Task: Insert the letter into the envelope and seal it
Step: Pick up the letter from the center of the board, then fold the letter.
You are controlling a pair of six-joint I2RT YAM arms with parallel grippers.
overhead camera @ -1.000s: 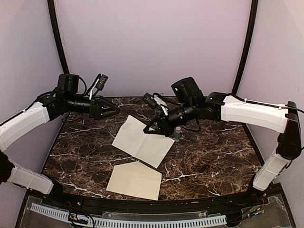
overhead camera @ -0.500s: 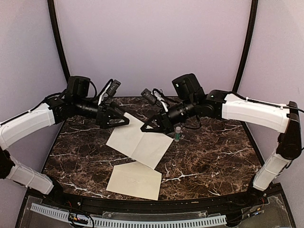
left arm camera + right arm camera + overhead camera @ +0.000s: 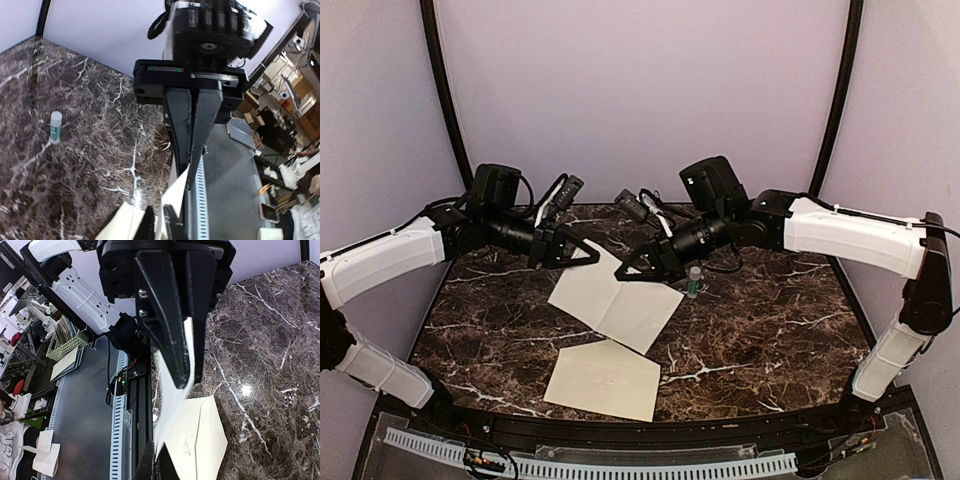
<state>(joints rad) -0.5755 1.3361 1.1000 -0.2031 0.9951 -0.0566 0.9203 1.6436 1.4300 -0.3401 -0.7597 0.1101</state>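
Note:
The letter (image 3: pixel 617 300), a whitish creased sheet, hangs tilted over the marble table (image 3: pixel 770 330), its far corner raised. My right gripper (image 3: pixel 622 275) is shut on that far edge; in the right wrist view the letter (image 3: pixel 170 415) runs out from between the gripper's (image 3: pixel 189 382) closed fingers. From the left, my left gripper (image 3: pixel 594 257) is shut on the same end, and the left wrist view shows the letter's corner (image 3: pixel 176 202) pinched at the gripper's tip (image 3: pixel 189 184). The cream envelope (image 3: pixel 603 378) lies flat near the front edge, flap open, also seen as the envelope (image 3: pixel 200 440) under the sheet.
A small glue stick (image 3: pixel 694 281) stands upright just right of the letter, under the right arm; the left wrist view shows the glue stick (image 3: pixel 55 127) too. Black frame posts (image 3: pixel 440 80) rise at the back corners. A slotted rail (image 3: pixel 620 465) runs along the near edge.
My left arm has swung right to the letter's far corner and its jaws have gone from open to shut on it. The right gripper kept its grip, shifting slightly left.

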